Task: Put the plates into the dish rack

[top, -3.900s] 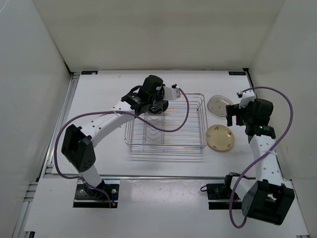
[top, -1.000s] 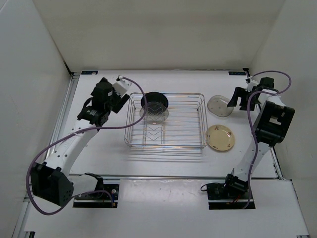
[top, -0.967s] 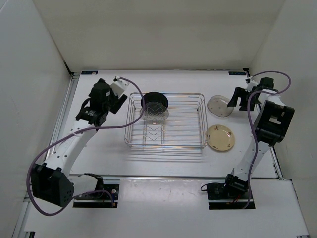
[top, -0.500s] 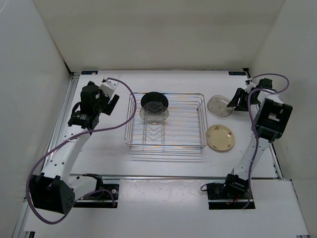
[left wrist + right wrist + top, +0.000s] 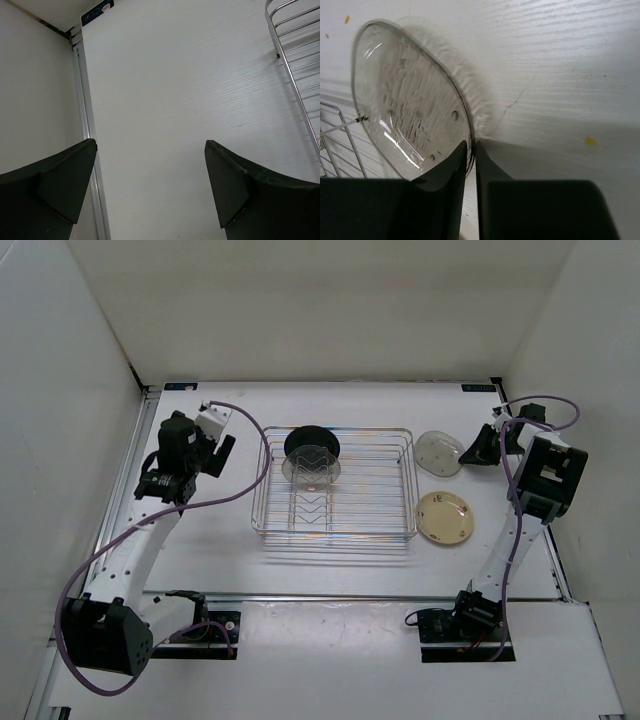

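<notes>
Overhead, shows the right jaws pinched on the rim of a clear plate (image 5: 440, 452) at the upper right of the frame, just right of the dish rack (image 5: 380, 510) on the white bench (image 5: 220, 540). Confirms the grip in the right wrist view: thin rim of that plate (image 5: 410, 100) caught between two dark fingers (image 5: 445, 175) at lower centre, a corner of rack wire (image 5: 335, 145) at the lower left; whether lifted off the bench, impossible to tell. Finds the left jaws spread wide and holding nothing, left of the rack in the overhead frame; in the left wrist view, both fingertips (image 5: 65, 180) far apart along the bottom edge, rack rim (image 5: 295, 50) at the upper right. Places two plates upright in the rack's upper left corner: a glossy black plate (image 5: 312, 438) behind, a second clear plate (image 5: 311, 467) just in front of it. Puts a cream-tan speckled plate (image 5: 444, 517) flat on the bench, just right of the rack's lower right corner, below the gripped plate and apart from it.
</notes>
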Robot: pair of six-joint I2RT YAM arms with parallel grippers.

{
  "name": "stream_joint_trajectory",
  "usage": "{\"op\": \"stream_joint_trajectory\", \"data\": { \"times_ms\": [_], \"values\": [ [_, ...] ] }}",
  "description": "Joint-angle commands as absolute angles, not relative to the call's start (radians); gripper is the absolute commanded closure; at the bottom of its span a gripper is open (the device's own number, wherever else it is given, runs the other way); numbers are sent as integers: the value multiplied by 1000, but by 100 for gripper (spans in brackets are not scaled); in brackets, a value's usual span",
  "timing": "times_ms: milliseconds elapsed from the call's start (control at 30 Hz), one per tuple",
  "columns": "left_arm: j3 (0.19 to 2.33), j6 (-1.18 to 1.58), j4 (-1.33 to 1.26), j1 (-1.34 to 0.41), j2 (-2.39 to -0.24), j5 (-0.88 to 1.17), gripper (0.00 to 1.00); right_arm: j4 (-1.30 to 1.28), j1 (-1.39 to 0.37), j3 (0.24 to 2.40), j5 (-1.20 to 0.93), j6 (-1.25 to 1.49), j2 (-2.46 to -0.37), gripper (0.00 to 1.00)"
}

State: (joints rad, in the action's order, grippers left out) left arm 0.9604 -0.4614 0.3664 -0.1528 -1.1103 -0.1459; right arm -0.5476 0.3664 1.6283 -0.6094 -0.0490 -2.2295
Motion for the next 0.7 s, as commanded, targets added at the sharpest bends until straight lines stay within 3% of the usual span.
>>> {"op": "stream_joint_trajectory", "data": {
  "times_ms": [0, 67, 400, 667],
  "values": [
    [962, -443, 357, -143, -1066, -129, 0, -545, 371, 1649, -617, -37, -2253, 93],
    [953, -443, 357, -133, -1057, -129, 0, -535, 371, 1637, -617, -37, -2253, 100],
    [942, -443, 357, -124, -1039, -120, 0, -453, 380, 1566, -526, -37, -2063, 100],
    [922, -434, 357, -115, -1029, -100, 0, -338, 301, 1554, -68, -194, -1752, 100]
  ]
}}
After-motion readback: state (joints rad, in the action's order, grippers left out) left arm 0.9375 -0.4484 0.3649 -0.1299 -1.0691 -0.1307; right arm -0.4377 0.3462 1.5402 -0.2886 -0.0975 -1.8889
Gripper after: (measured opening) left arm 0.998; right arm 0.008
